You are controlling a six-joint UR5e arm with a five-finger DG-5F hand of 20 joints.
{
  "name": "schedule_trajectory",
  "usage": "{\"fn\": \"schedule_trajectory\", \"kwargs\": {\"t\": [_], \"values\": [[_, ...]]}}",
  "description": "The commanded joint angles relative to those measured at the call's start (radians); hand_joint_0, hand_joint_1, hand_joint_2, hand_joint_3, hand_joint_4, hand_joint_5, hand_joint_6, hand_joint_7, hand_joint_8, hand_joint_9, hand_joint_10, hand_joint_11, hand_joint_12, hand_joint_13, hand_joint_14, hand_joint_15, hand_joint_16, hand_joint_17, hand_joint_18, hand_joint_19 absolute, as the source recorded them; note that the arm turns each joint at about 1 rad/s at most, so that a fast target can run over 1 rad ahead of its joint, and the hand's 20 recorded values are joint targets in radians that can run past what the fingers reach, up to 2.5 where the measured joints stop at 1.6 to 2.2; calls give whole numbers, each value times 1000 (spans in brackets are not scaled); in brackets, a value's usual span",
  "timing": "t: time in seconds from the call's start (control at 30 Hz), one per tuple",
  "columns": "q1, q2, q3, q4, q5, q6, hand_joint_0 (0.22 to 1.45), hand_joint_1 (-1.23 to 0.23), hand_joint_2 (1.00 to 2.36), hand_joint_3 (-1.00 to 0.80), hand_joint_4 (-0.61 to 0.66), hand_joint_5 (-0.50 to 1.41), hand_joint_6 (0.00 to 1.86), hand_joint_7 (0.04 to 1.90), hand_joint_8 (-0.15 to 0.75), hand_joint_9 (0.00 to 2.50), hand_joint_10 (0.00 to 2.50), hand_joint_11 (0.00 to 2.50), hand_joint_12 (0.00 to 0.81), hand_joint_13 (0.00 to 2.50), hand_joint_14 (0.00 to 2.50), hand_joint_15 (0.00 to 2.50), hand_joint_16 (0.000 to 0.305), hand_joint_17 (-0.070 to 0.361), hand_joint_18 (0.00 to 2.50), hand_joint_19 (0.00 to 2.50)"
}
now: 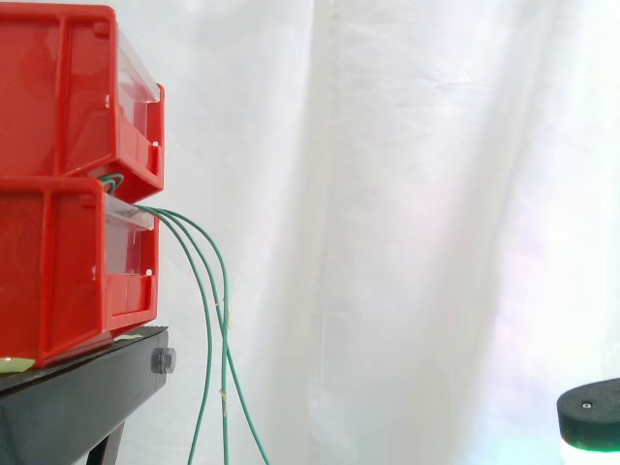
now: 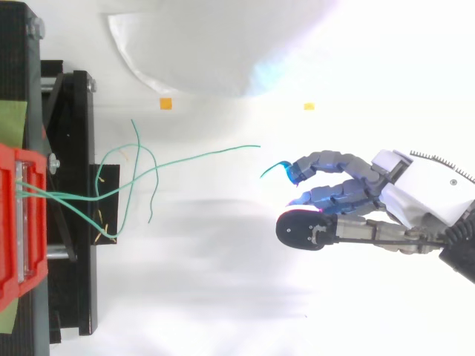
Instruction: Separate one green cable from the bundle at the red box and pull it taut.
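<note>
White curtain [image 1: 436, 194] behind, white floor [image 2: 223, 289] below. Red bins [image 1: 68, 194] sit stacked on the black stand [image 1: 87, 392]. Green cables [image 1: 209, 325] spill from between them and droop downward. From above, one strand [image 2: 208, 153] reaches toward the hand [image 2: 390, 194], ending short of it. Whether the hand grips anything, I can't tell.

Two stacked red plastic bins [image 1: 48, 262] have clear, colourless front panels. The thin green cables [image 1: 208, 320] arching out of them are one even green, without stripes. The black metal stand [image 1: 77, 407] carries olive-green patches, seen from the top. The white cloth curtain [image 1: 436, 194] is plain. The robot hand [image 2: 401, 189] is blue-grey and white, and its fingertips [image 2: 297, 172] glow blue and magenta. Two small orange square markers [image 2: 165, 103] dot the white floor.
</note>
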Motion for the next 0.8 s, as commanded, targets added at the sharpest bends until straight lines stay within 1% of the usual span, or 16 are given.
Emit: {"fn": "schedule_trajectory", "kwargs": {"t": [0.0,0.5,0.6,0.77], "values": [[0,0,0,-4,-8,0,556,-653,1000,-500,120,-200,502,674,162,799,13,581,362,897,13,528,32,73,317,674],[0,0,0,-4,-7,0,560,-650,1000,-500,122,-201,501,672,160,787,13,571,361,894,15,544,32,72,308,676],[0,0,-9,-12,-8,0,560,-650,1000,-500,122,-201,501,675,161,787,15,577,357,892,13,542,32,72,308,676],[0,0,-27,-6,-8,3,559,-651,1000,-500,122,-201,501,676,160,787,13,577,354,891,13,538,32,72,306,676]]}}
